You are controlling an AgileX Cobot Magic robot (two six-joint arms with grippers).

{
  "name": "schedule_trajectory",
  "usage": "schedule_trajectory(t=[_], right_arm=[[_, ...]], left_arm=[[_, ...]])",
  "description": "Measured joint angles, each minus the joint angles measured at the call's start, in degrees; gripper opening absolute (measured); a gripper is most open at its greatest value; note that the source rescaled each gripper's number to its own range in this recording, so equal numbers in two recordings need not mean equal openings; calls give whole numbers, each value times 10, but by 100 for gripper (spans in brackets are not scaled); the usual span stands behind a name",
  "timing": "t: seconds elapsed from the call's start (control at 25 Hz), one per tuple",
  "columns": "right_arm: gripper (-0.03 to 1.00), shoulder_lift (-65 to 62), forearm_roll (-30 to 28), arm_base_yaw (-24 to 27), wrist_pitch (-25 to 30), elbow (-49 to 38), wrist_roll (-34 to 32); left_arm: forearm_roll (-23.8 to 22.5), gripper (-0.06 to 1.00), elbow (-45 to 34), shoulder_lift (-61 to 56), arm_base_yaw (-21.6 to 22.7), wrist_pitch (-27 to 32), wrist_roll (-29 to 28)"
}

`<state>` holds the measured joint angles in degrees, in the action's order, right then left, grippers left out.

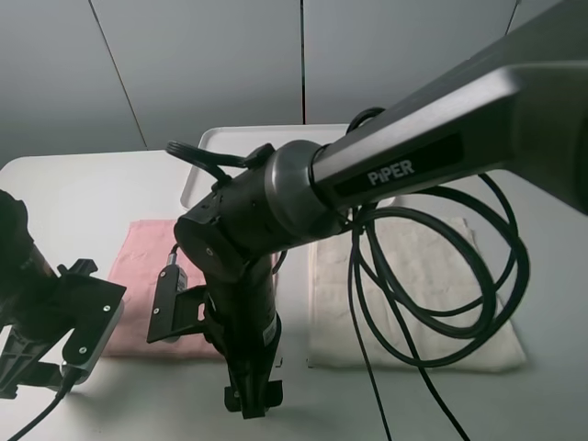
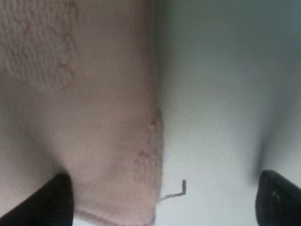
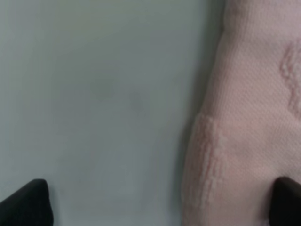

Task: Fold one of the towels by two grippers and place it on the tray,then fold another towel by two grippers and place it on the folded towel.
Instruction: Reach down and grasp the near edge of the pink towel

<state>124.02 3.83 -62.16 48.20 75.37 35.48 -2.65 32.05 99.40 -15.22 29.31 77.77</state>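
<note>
Exterior high shows me the pink towel (image 1: 142,266) lying flat on the left of the table (image 1: 73,184), the cream towel (image 1: 423,266) just beside it and the tray (image 1: 276,136) behind both. On the wrist feeds, the left tool (image 2: 167,200) and right tool (image 3: 155,202) are both spread wide and hold nothing. Each straddles a side edge of the pink towel near its front corners, one fingertip over cloth and the other over bare table.

My worry is the pinch. Closing from this height might catch only the hem, or nothing at all, and I can't tell how near the fingertips are to the cloth. If one corner lifts and the other slips, the fold goes crooked. The right arm also reaches across the middle, hiding much of the pink towel from the high camera. Its cable (image 1: 496,294) hangs over the cream towel and could drag it.
</note>
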Motion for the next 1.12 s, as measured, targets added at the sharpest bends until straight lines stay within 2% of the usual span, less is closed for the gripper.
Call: schedule_trajectory(t=[0.28, 0.36, 0.44, 0.56, 0.76, 0.8, 0.92, 1.0, 1.04, 1.12], right_arm=[[100, 1, -11, 0, -1, 2, -2], [95, 2, -23, 0, -8, 2, -7], [79, 4, -33, 0, -17, 2, -15], [46, 5, -44, 0, -26, 2, -18], [5, 5, -65, 0, -31, 3, -33], [1, 5, -71, 0, -31, 3, -39], [0, 5, -77, 0, -27, 3, -47], [0, 5, -78, 0, -24, 3, -50], [0, 5, -79, 0, -20, 3, -52], [0, 5, -80, 0, -16, 3, -55]], left_arm=[[-1, 100, 0, 0, 0, 0, 0], [-1, 100, 0, 0, 0, 0, 0], [-1, 100, 0, 0, 0, 0, 0], [-1, 100, 0, 0, 0, 0, 0], [-1, 100, 0, 0, 0, 0, 0], [-1, 100, 0, 0, 0, -1, 0], [-1, 100, 0, 0, 0, -2, 0], [-1, 96, 0, 0, 0, -4, 0], [-1, 91, 0, 1, 0, -9, 0], [-2, 71, 1, 2, 0, -22, 0]])
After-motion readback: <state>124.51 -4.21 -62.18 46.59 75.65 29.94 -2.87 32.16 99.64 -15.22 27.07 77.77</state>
